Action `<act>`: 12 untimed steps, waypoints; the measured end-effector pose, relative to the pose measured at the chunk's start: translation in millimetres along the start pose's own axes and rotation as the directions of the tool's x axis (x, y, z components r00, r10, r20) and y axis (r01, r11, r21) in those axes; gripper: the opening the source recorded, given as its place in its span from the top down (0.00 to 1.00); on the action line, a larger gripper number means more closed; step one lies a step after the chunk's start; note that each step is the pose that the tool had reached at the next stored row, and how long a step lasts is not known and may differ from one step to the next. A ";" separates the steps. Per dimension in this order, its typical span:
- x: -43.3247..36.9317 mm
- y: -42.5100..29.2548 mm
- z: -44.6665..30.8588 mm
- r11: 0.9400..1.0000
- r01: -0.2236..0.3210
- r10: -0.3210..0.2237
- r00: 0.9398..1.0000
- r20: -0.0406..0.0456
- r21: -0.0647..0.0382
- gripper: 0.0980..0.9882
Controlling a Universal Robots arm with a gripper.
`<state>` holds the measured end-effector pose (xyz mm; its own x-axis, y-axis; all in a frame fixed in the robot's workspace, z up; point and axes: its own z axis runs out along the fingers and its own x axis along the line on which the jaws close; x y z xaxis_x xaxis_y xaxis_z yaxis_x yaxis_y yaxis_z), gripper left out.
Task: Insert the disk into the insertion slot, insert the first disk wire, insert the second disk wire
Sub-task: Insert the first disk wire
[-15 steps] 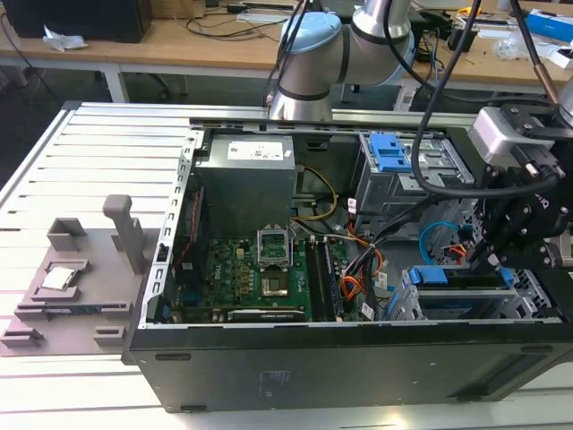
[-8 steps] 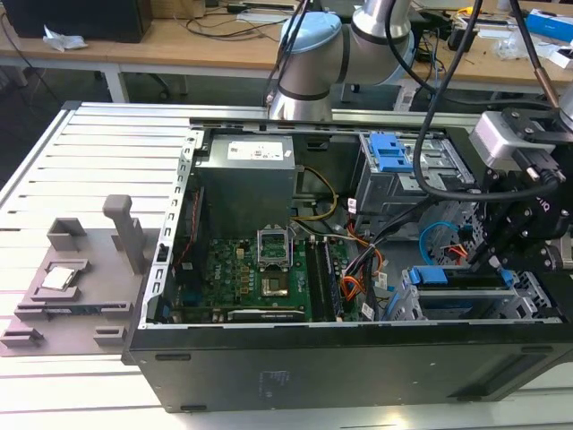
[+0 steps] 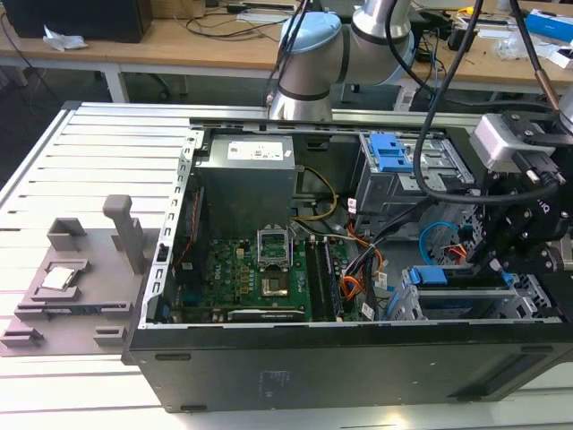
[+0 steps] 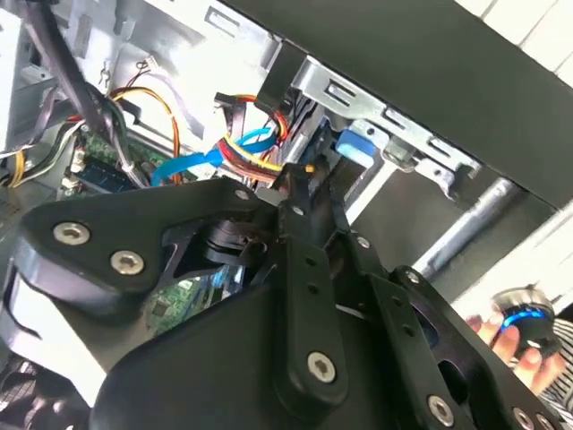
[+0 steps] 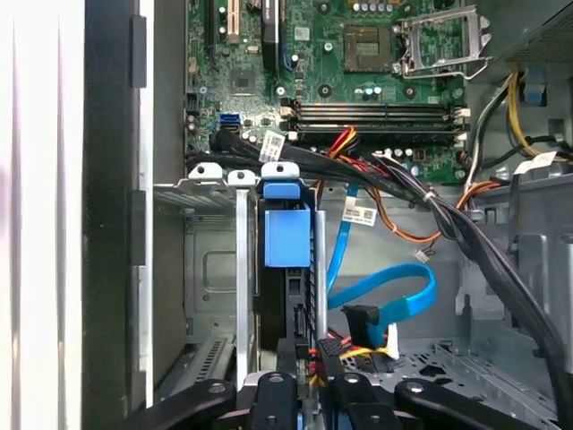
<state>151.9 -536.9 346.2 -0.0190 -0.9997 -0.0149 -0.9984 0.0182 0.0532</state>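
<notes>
At the exterior view's right, the disk sits in the insertion slot, the jaws just above it. In the second wrist view the jaws pinch close together on a wire plug. In the first wrist view the disk stands edge-on in the slot, the plug beside it.

My arm stands at the back in the exterior view, its joints turned toward that view's right, where the wrist tips downward. The black gripper hangs below it, pointing down. In both wrist views I see its fingers drawn to a narrow point, tips pinched on a small wire plug.
</notes>
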 end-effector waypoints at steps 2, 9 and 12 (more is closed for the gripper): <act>-0.7 0.8 -13.2 1.000 0.000 0.000 1.000 0.000 0.000 0.84; -2.6 2.2 -36.9 1.000 0.000 0.000 1.000 0.000 0.000 0.99; -2.6 2.2 -37.1 1.000 0.000 0.000 1.000 -0.001 0.000 0.99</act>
<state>151.8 -534.9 383.4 -0.0188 -0.9997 -0.0141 -0.9984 0.0181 0.0528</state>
